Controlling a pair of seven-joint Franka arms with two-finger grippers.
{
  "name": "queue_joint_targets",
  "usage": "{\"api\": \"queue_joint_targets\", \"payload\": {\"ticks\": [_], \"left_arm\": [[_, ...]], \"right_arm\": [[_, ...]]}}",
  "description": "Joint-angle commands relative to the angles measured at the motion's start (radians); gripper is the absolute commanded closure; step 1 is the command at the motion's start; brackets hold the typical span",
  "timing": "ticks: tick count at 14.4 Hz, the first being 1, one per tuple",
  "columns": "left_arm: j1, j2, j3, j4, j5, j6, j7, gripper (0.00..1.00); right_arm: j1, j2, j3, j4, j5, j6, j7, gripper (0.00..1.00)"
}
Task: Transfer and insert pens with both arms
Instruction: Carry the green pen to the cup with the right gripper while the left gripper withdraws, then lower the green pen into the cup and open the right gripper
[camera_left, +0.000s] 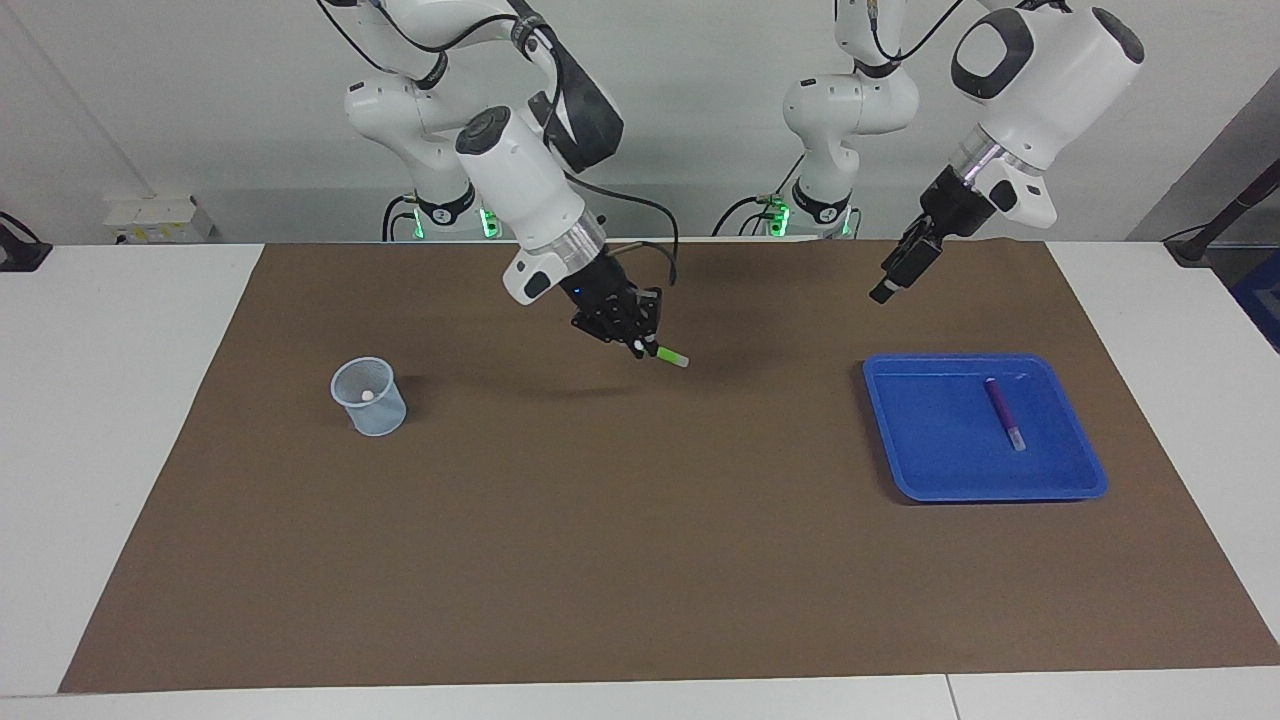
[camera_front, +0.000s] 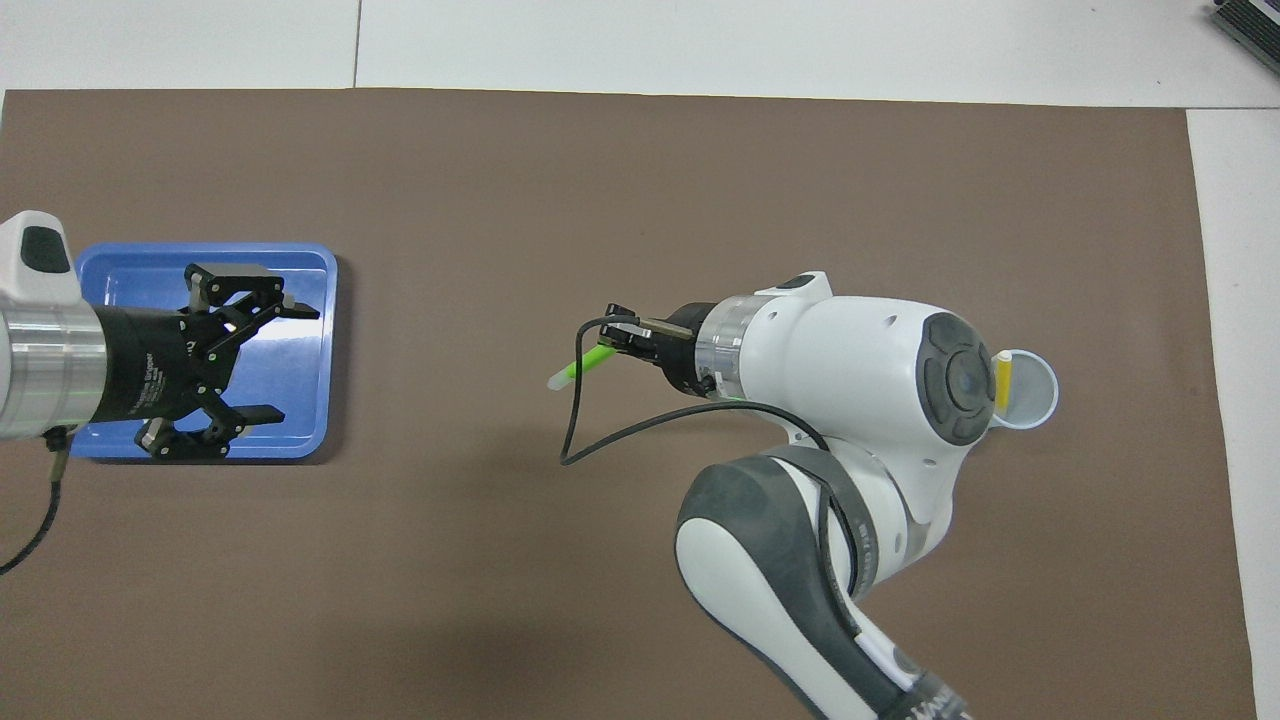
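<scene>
Overhead: green pen (camera_front: 582, 366) tilted, cap outward.

Bright, even overhead light; soft shadows, sharp focus.

Both arms are glossy white with rounded shells and dark grey joint caps. Each wrist ends in a ribbed silver ring and a black gripper built of linked bars: the left gripper (camera_front: 265, 370), with small white lettering on its body, and the right gripper (camera_front: 612, 340). Black cables loop from the wrists.
</scene>
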Motion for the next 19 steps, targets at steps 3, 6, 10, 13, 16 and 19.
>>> {"api": "queue_joint_targets", "payload": {"ticks": [3,6,10,13,16,19], "left_arm": [[0.080,-0.030,-0.004,-0.075,0.149,-0.016,0.375,0.00],[0.173,-0.016,-0.004,-0.087,0.178,-0.008,0.588,0.00],[0.204,0.045,-0.004,-0.135,0.261,0.119,0.703,0.00],[0.249,0.123,-0.004,-0.140,0.268,0.214,0.806,0.01],[0.269,0.197,-0.004,-0.138,0.317,0.323,0.845,0.01],[0.285,0.272,-0.004,-0.135,0.360,0.423,0.897,0.01]], "right_arm": [[-0.149,-0.089,0.011,-0.029,-0.144,-0.236,-0.231,1.00],[-0.279,-0.138,0.011,-0.017,-0.186,-0.379,-0.443,1.00],[-0.376,-0.171,0.009,-0.012,-0.356,-0.457,-0.708,1.00],[-0.403,-0.186,0.008,-0.014,-0.518,-0.455,-0.866,1.00],[-0.462,-0.169,0.011,-0.021,-0.543,-0.337,-0.991,1.00],[-0.475,-0.139,0.012,-0.031,-0.540,-0.254,-0.991,1.00]]}}
